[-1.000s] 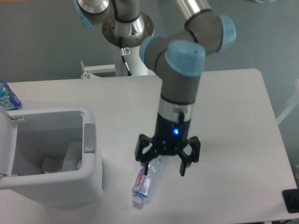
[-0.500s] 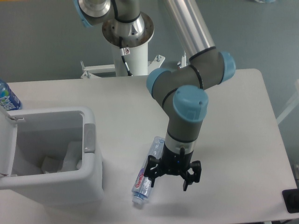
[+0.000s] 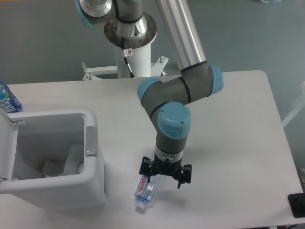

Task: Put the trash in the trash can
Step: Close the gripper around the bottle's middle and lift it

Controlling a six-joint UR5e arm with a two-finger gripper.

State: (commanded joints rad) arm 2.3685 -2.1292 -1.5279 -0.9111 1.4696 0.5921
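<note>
I am bringing the end effector [image 3: 164, 174] down over the crushed bottle [image 3: 147, 188], and in the last second it has dropped from well above the bench [image 3: 238, 119] to a short way above it, shifting only a little sideways, and it is now sitting over the bottle's upper end. A moment ago it was already roughly over that end, only higher; now the bottle's body is running out from directly under it, down and toward the trash can [image 3: 52, 160], with the cap end pointing at the bench's near edge. The fingers are still spread apart, one to each side, and nothing is being gripped yet. The right tip is not touching the plastic yet; I cannot tell whether the left one is.

I am reading this as the final line-up before the grasp: there is still some way to descend before closing. The bottle is lying flat and slanted, so a squeeze near its end may let it swing or slip.

The trash can is standing to the left of the bottle with its lid open, and the crumpled wrapper [image 3: 71, 160] is already lying inside. The blue-labelled water bottle [image 3: 6, 98] is standing far off past the trash can.
</note>
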